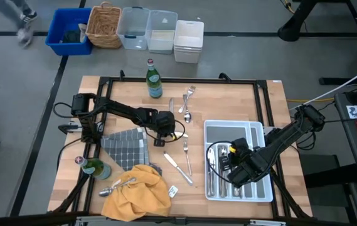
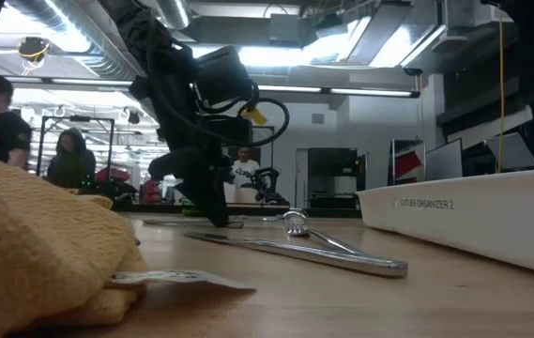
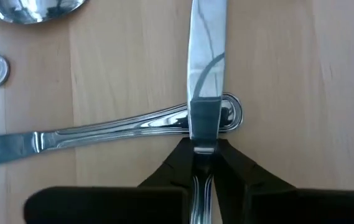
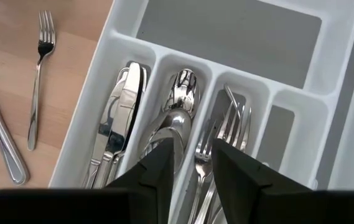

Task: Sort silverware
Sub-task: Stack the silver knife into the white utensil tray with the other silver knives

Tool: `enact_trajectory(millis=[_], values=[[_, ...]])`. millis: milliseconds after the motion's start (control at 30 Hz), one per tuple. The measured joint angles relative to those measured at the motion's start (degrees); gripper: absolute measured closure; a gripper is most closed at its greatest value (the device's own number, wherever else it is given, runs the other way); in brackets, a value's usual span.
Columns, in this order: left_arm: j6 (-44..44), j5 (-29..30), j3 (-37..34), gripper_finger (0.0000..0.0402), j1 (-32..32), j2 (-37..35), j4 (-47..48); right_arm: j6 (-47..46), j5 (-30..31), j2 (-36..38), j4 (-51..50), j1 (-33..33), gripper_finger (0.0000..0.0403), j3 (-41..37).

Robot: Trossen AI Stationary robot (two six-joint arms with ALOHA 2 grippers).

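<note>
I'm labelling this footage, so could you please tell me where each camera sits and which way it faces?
High view: overhead, straight down on the table; both arms show.
Low view: at tabletop height, level across to the room; the left arm descends.
Left wrist view: on the left arm, facing down; left end effector closing on a knife.
Right wrist view: on the right arm, over the tray; right end effector shows.
Shared: the tray appears in the high and right wrist views.

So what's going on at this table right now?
A two-armed robot is sorting silverware into a white cutlery organizer. The left tool has closed on a knife lying across another utensil's handle mid-table. The right tool hovers over the organizer's spoon compartment, fingers apart. More pieces remain on the wood.
</note>
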State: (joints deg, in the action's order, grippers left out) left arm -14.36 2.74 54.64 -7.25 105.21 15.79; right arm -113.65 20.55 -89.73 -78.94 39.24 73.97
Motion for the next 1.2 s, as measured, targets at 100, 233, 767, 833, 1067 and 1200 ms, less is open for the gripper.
enact_trajectory(millis=[100, 233, 767, 833, 1067, 1200], values=[[1.9, 0.0, 0.0, 0.0375, 0.0, -0.2, 0.0, 0.0, 0.7, 0.0, 0.0, 0.0, 0.0292, 0.0], [4.2, 0.0, -0.2, 0.0375, 0.0, -1.8, 0.0, 0.0, 2.5, 0.0, -0.2, 0.0, 0.0292, 0.0], [21.7, -4.9, -0.3, 0.0361, 0.0, -10.6, -0.1, -0.4, 3.4, 0.2, -4.2, -0.5, 0.0292, 0.0], [27.4, -6.8, -0.3, 0.0361, 0.2, -11.1, -1.1, -0.4, 3.3, 0.9, -5.3, -1.0, 0.0292, 0.0], [59.2, -11.5, -0.2, 0.0360, 3.9, -10.5, -14.6, 8.8, 6.7, 5.6, -9.8, -4.6, 0.0292, 0.0], [72.8, -7.4, -0.1, 0.0359, 8.1, -10.2, -24.6, 20.1, 8.8, 9.2, -10.0, -7.6, 0.0292, 0.0]])
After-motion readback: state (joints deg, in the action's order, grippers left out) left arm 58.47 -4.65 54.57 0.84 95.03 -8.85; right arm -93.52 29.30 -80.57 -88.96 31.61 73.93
